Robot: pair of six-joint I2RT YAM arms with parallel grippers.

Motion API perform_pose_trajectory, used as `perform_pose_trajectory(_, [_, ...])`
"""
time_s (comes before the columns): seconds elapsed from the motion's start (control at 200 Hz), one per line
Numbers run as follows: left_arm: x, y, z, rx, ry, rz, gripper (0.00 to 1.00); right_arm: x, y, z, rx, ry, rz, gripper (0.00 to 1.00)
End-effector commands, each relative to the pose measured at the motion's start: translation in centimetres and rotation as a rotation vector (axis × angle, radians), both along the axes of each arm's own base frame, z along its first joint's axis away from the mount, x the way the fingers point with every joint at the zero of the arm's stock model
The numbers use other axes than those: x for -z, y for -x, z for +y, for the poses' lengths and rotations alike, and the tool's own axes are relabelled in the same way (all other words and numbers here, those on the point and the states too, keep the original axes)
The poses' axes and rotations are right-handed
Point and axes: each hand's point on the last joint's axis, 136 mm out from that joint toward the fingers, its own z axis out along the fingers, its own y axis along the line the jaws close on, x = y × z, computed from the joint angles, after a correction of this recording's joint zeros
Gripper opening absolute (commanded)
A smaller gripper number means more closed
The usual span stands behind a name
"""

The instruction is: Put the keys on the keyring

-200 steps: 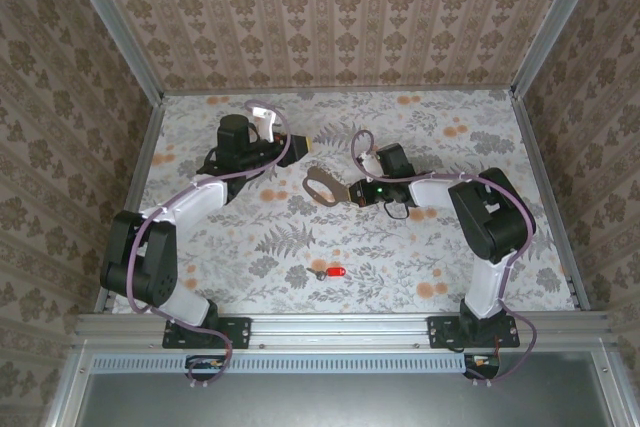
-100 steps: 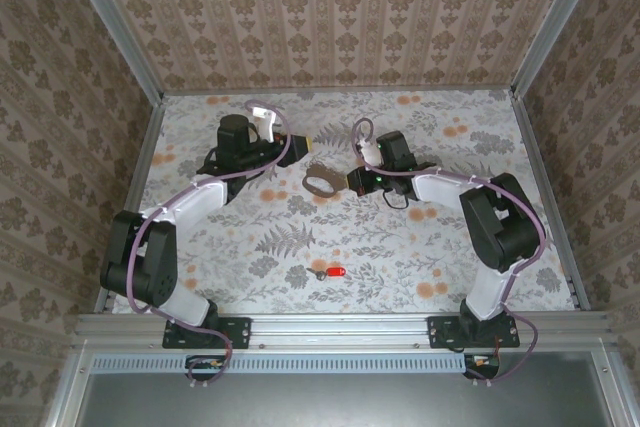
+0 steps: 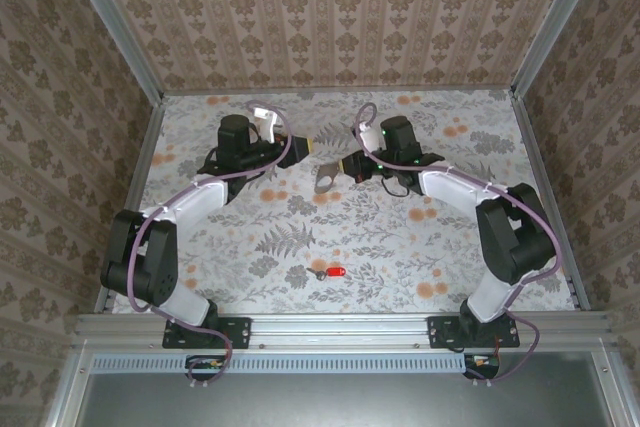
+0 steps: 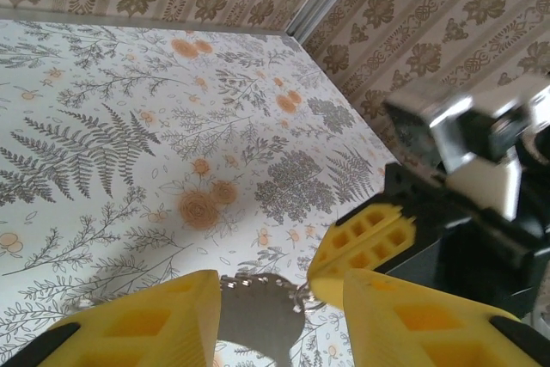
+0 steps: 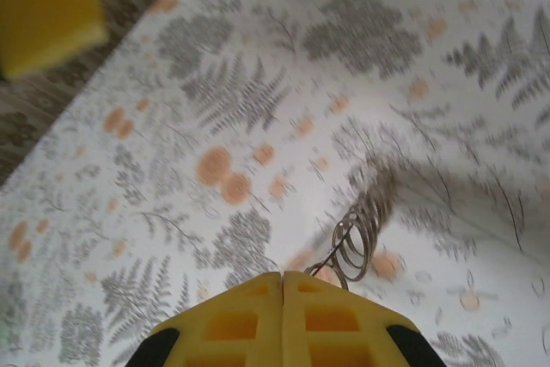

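Note:
The keyring, a dull grey metal loop, hangs off the table at the tip of my right gripper, which is shut on one end of it. In the right wrist view the shut gripper pinches thin wire coils of the keyring. My left gripper stands open just behind and left of the ring, not touching it. In the left wrist view the keyring shows between the spread yellow fingers. The red-headed key lies alone on the table near the front.
The floral table is fenced by an aluminium rail and patterned walls. The right arm's yellow finger and black body fill the right of the left wrist view, close to my left fingers.
My right gripper has carried the keyring away from the front edge and tilted it, bringing it closer to the left gripper. The left arm and the red key have not moved.

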Motion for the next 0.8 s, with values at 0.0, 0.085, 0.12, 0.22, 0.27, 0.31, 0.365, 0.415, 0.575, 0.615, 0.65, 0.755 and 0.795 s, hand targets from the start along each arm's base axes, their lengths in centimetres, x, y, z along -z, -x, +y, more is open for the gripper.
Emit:
perform_pose_trajectory(0.0, [-0.7,0.1,-0.5,0.039,0.016,-0.023,0.44,-4.0,0.3,1.1,-0.073,-0.062,-0.082,0.00])
perform_pose_trajectory(0.085, [-0.8,0.5,-0.7,0.064,0.022,-0.025,0.44,-4.6,0.2,1.2,-0.082,-0.077,-0.091,0.00])
perform_pose_trajectory(0.12, [-0.9,0.7,-0.7,0.075,0.025,-0.026,0.44,-4.9,0.1,1.2,-0.084,-0.087,-0.093,0.00])
perform_pose_trajectory(0.22, [-1.3,1.3,-1.1,0.120,0.041,-0.035,0.43,-5.9,0.1,1.1,-0.096,-0.127,-0.102,0.00])
perform_pose_trajectory(0.27, [-1.6,1.7,-1.4,0.151,0.053,-0.041,0.42,-6.4,0.1,1.0,-0.106,-0.151,-0.104,0.00])
perform_pose_trajectory(0.31, [-1.8,2.1,-1.7,0.174,0.061,-0.042,0.42,-6.8,0.2,1.0,-0.113,-0.169,-0.104,0.00])
perform_pose_trajectory(0.365, [-2.0,2.6,-2.0,0.205,0.070,-0.047,0.41,-7.2,0.2,0.9,-0.124,-0.190,-0.105,0.00])
perform_pose_trajectory(0.415, [-2.1,3.1,-2.3,0.232,0.074,-0.049,0.41,-7.7,0.3,0.9,-0.133,-0.213,-0.106,0.00])
perform_pose_trajectory(0.575, [-2.3,4.2,-3.2,0.298,0.084,-0.051,0.40,-8.8,0.8,0.8,-0.164,-0.261,-0.111,0.00])
perform_pose_trajectory(0.615, [-2.3,4.3,-3.4,0.309,0.085,-0.051,0.41,-9.0,0.9,0.9,-0.171,-0.267,-0.111,0.00])
perform_pose_trajectory(0.65, [-2.3,4.4,-3.5,0.313,0.085,-0.052,0.40,-9.1,1.0,1.0,-0.179,-0.274,-0.111,0.00])
perform_pose_trajectory(0.755, [-2.5,4.5,-4.0,0.330,0.087,-0.054,0.40,-9.6,1.3,1.1,-0.194,-0.292,-0.113,0.00])
perform_pose_trajectory(0.795, [-2.5,4.6,-4.1,0.337,0.088,-0.058,0.40,-9.8,1.4,1.1,-0.201,-0.297,-0.113,0.00])
